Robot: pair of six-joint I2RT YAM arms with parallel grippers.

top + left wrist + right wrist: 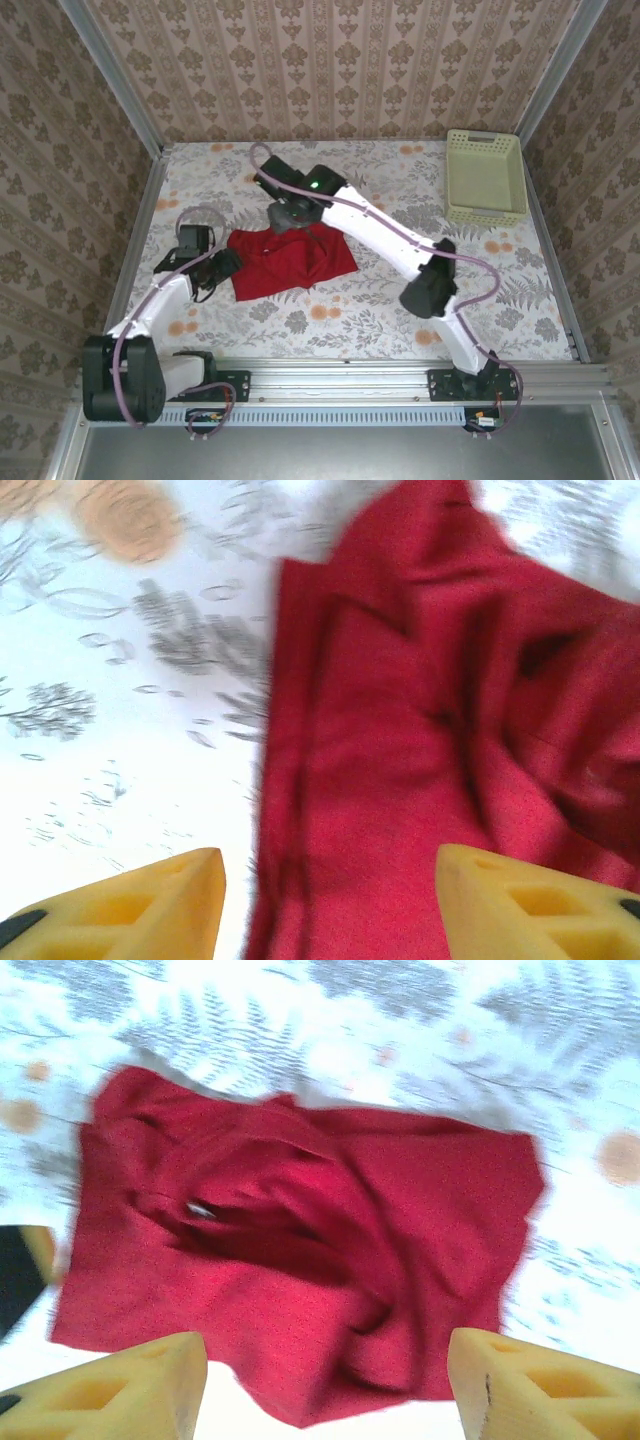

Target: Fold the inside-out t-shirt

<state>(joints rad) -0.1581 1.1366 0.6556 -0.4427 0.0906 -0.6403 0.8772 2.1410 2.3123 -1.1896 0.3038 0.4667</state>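
Red t-shirt [290,262] lies rumpled, partly folded, on floral table [330,322]

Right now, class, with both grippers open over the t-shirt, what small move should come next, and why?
Probably lower the left gripper and pinch the edge of the t-shirt: its open fingers hang over that edge, and the cloth lies rumpled.

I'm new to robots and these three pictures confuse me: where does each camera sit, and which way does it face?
Top external: fixed above and behind the arms, looking down on the table; both arms and bases show.
Left wrist: on the left arm, facing down at one edge of the red t-shirt; left claw, fingers apart.
Right wrist: on the right arm, above the whole red t-shirt; right claw, fingers apart.
Shared: all three see the red t-shirt.
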